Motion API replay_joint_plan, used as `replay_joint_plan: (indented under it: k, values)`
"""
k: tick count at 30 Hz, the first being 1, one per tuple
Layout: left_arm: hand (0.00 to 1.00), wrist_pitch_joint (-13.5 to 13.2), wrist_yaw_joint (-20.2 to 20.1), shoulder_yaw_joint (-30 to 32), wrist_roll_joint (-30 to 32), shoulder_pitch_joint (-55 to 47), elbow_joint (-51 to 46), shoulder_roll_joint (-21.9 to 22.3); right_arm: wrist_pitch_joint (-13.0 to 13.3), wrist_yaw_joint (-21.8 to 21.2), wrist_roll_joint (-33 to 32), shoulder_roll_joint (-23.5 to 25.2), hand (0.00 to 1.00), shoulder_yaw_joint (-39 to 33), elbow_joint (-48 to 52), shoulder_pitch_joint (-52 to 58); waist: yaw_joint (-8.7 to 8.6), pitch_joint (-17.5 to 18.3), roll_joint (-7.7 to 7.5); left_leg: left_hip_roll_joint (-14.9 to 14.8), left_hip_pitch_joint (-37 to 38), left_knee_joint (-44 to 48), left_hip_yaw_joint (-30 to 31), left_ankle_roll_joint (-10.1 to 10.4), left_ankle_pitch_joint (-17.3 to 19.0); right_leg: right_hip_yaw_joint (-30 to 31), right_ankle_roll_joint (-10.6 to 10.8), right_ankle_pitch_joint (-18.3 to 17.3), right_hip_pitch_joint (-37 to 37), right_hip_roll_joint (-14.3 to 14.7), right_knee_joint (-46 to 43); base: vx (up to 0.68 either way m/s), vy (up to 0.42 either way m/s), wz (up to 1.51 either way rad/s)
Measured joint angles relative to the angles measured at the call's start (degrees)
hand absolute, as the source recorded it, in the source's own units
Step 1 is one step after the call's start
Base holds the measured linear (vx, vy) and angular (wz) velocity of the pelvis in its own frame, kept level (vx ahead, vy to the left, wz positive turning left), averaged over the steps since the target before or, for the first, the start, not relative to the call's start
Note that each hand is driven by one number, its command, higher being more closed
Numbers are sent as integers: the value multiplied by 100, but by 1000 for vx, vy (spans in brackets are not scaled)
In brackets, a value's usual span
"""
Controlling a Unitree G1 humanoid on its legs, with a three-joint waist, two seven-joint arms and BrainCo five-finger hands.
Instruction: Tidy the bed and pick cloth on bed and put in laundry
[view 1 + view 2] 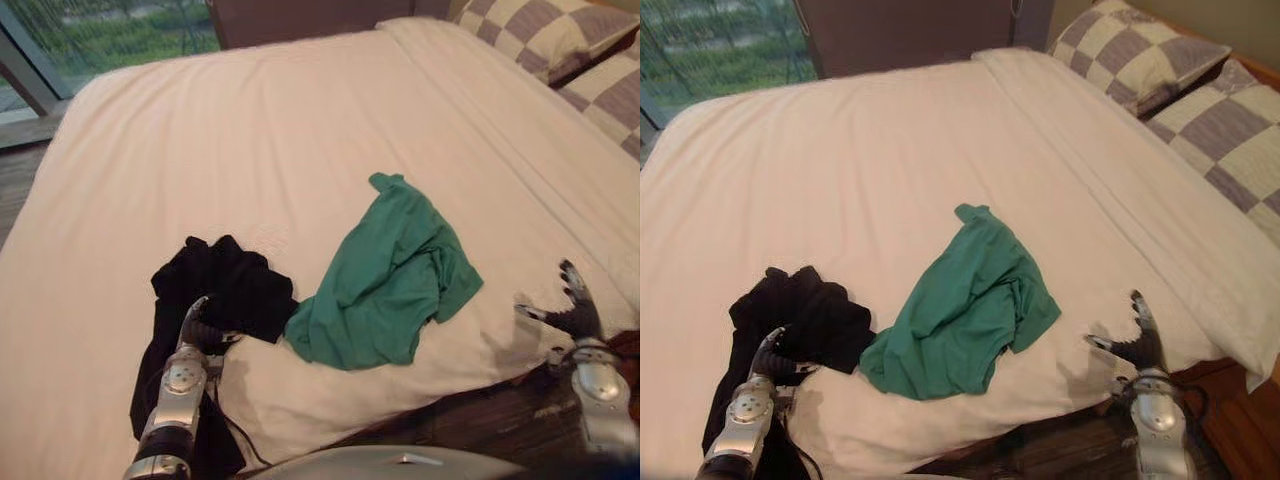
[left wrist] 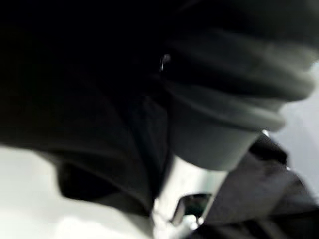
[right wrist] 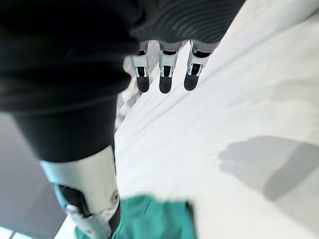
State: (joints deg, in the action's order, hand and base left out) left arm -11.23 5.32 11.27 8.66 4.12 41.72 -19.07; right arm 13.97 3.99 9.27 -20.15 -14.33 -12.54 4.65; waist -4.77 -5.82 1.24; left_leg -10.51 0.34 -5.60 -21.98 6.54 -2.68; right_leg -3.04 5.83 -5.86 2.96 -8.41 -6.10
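**On the bed's near edge, black cloth at my left robot hand**

Right against my left robot hand lies the black cloth. It is bunched on the white bed, with part of it trailing back alongside the arm. The hand touches the heap, and in the left wrist view dark cloth lies all round it. I cannot tell whether it has a grip or merely rests there.

Just past that hand, toward my right one, the green cloth lies crumpled on the sheet. Its lower corner meets the black cloth.

My right robot hand is well apart from the black cloth and near the green one, at the bed's near edge. It is spread wide, fingers straight, holding nothing. In its wrist view the white sheet lies beyond them, and a bit of the green cloth shows by the thumb.

Far beyond the right hand, at the head of the bed, sit two checked pillows.
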Motion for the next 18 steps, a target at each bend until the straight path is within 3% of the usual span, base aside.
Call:
replay_joint_plan:
  k: [2, 7, 15, 18]
  values:
    - [100, 159, -15, -2, -14, 259, -4, -153, -16, 182, 64, 2, 0, 205, 270, -263, 125, -194, -34, 3, -149, 0, -93, -19, -71, 84, 78, 62, 213, 0, 11, -122, 5, -20]
    - [100, 256, -44, -4, -180, 300, -84, -295, -215, 549, 148, -13, 0, 553, 819, -689, 167, -388, -42, -37, -433, -4, -88, -18, -187, 156, 104, 52, 441, 41, 68, -87, -26, -5]
    - [100, 376, -381, -137, -1095, 663, -312, -469, -1028, 853, 337, -41, 0, 1346, 664, -1675, 347, -584, -81, -137, -937, -4, 248, -15, -404, -22, 140, 59, 720, 145, 101, -16, -37, 16]
    - [100, 562, -625, -147, -1293, 746, -559, -494, -1231, 890, 343, -92, 0, 1597, 342, -2014, 468, -618, -97, -136, -1044, -3, 346, -17, -449, -86, 139, 60, 807, 144, 79, 5, -15, 14]
